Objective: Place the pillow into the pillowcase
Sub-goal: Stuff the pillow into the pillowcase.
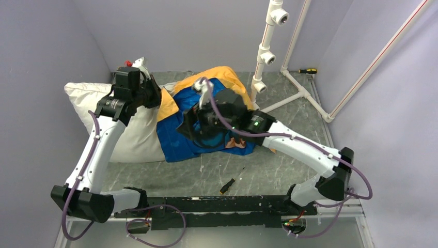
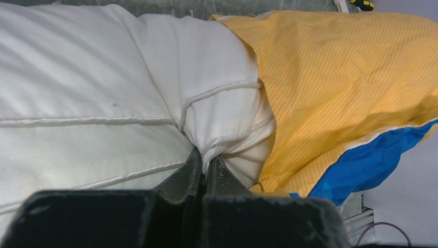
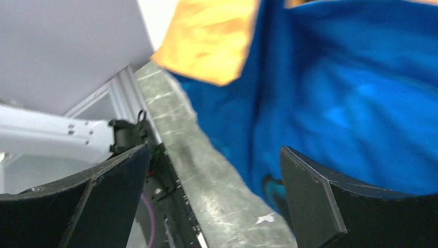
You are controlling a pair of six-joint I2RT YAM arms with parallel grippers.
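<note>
White plump stuffed pillow (image 1: 116,119) lies left-to-right, its right end inside the blue-and-orange fabric pillowcase (image 1: 183,142). Left gripper (image 2: 205,163) is clamped on pillow fabric right at the case mouth. Right gripper (image 3: 214,150), jaws spread wide, hangs over the blue side, holding nothing.

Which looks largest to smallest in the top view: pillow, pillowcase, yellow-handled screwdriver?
1 and 2, unranked: pillow and pillowcase. Their visible areas look alike, each is partly hidden, and the pillow is partly inside the case.
3: screwdriver, by far the smallest.
</note>
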